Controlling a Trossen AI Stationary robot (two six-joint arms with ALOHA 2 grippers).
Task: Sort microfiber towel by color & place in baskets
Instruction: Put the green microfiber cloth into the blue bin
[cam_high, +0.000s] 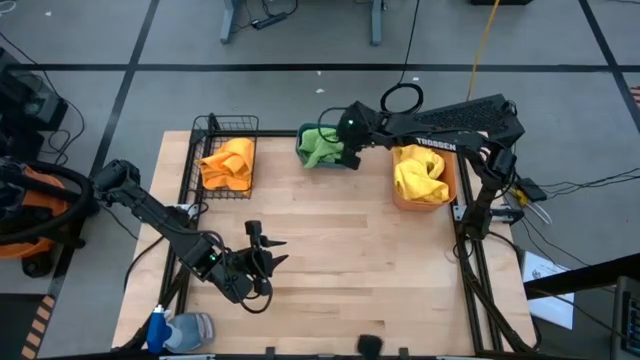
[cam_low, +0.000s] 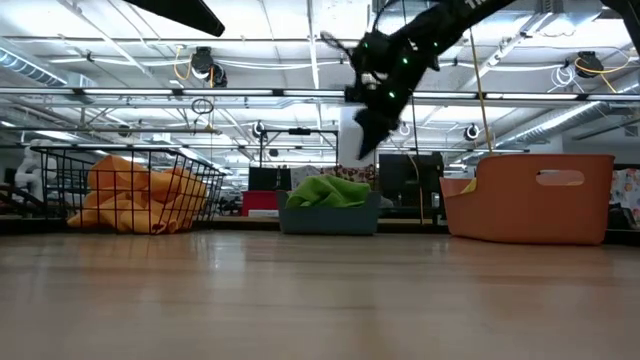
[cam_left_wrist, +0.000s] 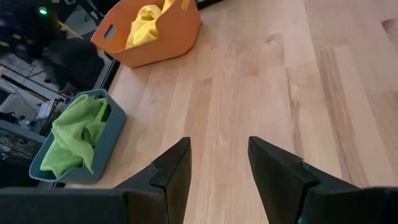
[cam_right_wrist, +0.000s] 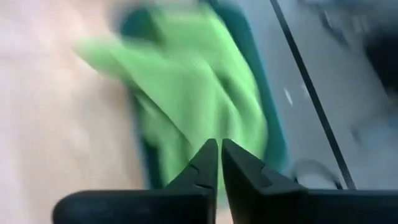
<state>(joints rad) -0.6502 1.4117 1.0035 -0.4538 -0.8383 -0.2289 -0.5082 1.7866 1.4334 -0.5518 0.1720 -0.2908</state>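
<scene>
1. Green towel (cam_high: 318, 145) lies crumpled in the teal tub (cam_high: 305, 155), spilling over one rim.
2. Right gripper (cam_high: 352, 152) hovers above it, fingers closed, empty.
3. Left gripper (cam_high: 268, 252) rests partly open over bare wooden table (cam_high: 340, 250), empty.

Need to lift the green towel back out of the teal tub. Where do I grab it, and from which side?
Come straight down from above: the teal tub walls block the sides. Pinch the green towel at its raised crumpled hump above the rim. Right gripper, shut, is already over it.
</scene>
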